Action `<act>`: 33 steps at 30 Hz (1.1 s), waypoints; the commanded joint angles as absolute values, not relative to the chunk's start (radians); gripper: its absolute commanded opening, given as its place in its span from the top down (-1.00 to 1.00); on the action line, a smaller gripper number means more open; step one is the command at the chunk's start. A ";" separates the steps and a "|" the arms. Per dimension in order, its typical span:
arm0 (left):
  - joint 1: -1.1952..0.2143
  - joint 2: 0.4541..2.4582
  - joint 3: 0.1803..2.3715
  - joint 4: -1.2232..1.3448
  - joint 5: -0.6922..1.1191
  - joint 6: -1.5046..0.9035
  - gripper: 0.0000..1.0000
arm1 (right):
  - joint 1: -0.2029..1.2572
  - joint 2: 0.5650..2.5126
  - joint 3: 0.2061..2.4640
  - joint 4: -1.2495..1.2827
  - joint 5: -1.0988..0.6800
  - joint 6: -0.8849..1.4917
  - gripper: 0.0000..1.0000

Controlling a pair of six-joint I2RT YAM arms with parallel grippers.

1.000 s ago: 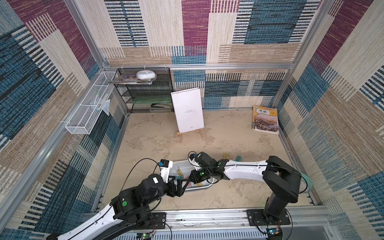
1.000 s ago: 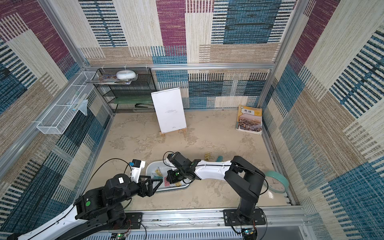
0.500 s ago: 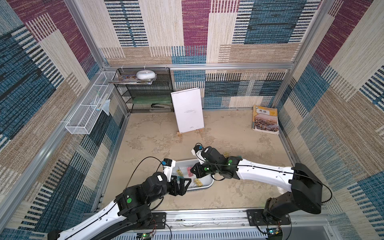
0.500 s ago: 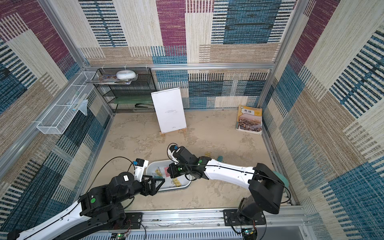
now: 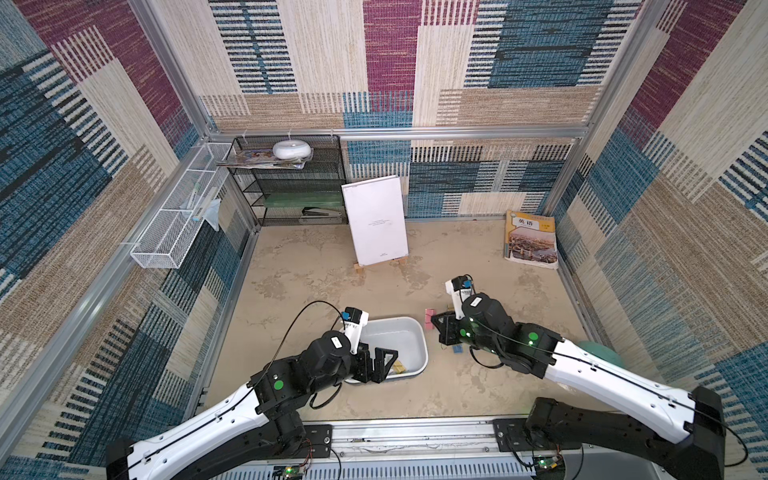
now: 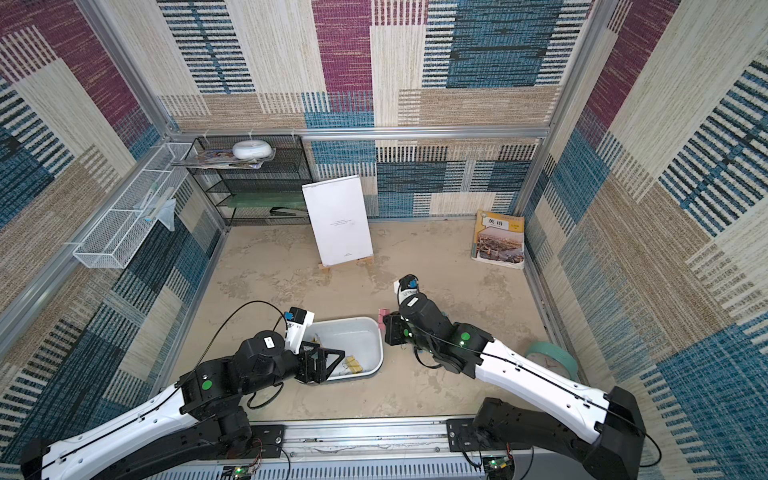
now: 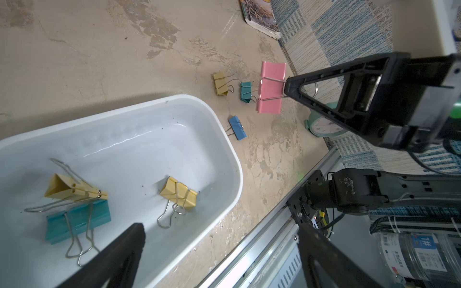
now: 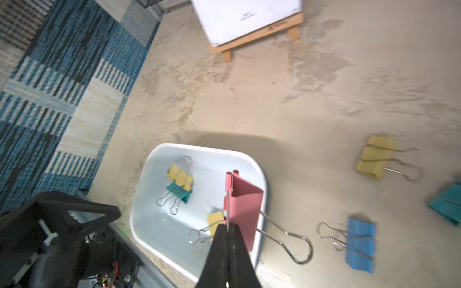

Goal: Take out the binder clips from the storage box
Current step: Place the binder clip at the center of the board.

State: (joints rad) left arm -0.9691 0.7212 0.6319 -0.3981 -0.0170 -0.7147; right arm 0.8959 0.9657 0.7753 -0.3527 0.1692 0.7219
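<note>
With 12 o'clock at the far wall in both top views, the left gripper (image 5: 383, 365) hangs over the 7 o'clock end of the storage box (image 5: 419, 332). Its jaws are spread wide with nothing between them. The white box sits near 6 o'clock on the table (image 5: 332, 270). In it lie a lone yellow clip (image 7: 178, 192) toward its 5 o'clock corner and a second yellow clip (image 7: 74, 190) touching a large teal clip (image 7: 77, 219).

At the box's 2 o'clock corner the right gripper (image 8: 227, 225) has its tips pressed together on one wire handle of the pink clip (image 8: 243, 199). That clip is held up clear of the table.

Three more clips lie on the table off the box's 3 o'clock side. The blue clip (image 7: 237, 127) is just beside the rim. The small teal clip (image 7: 245, 91) and small yellow clip (image 7: 220, 83) are near the pink one.

A teal clock (image 6: 550, 361) lies at 4 o'clock by the wall. Farther back a white board (image 5: 376, 224) stands at 12 o'clock, a book (image 5: 532, 241) lies at 1 o'clock, and a black mesh rack (image 5: 291, 183) stands at 11 o'clock.
</note>
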 commanded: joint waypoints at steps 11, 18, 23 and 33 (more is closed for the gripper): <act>-0.979 0.863 0.684 -0.276 0.040 -0.662 -0.98 | 0.679 0.758 0.556 -0.488 0.212 0.793 1.00; -0.981 0.870 0.681 -0.272 0.009 -0.645 -0.98 | 0.601 0.735 0.465 -0.466 0.174 0.805 1.00; -0.981 0.902 0.694 -0.263 0.021 -0.635 -0.98 | 0.562 0.739 0.405 -0.421 0.126 0.813 1.00; -0.983 0.908 0.693 -0.263 0.016 -0.632 -0.99 | 0.476 0.781 0.335 -0.317 0.048 0.778 1.00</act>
